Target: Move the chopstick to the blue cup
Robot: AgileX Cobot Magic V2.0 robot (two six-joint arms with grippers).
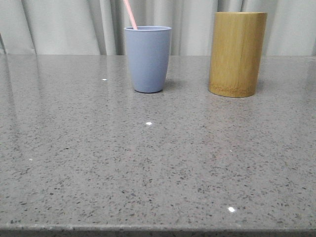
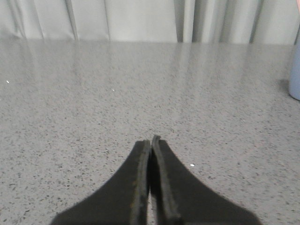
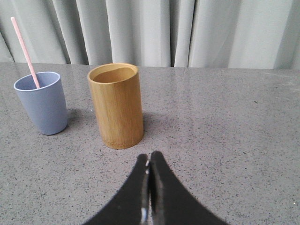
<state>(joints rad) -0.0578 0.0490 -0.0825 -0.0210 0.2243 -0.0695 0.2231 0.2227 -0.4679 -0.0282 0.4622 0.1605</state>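
Note:
The blue cup (image 1: 148, 59) stands upright on the grey table, left of the bamboo holder (image 1: 237, 53). A pale-pink chopstick (image 1: 130, 15) leans out of the cup toward the upper left; only its upper end shows. The right wrist view shows the cup (image 3: 41, 102) with the chopstick (image 3: 24, 50) in it, and the bamboo holder (image 3: 116, 106), whose inside looks empty. My right gripper (image 3: 149, 159) is shut and empty, a short way in front of the holder. My left gripper (image 2: 151, 140) is shut and empty over bare table; the cup's edge (image 2: 295, 77) shows at that view's side. Neither gripper shows in the front view.
A grey speckled stone table (image 1: 158, 163) with its front edge at the bottom of the front view. Pale curtains (image 1: 64, 24) hang behind the table's far edge.

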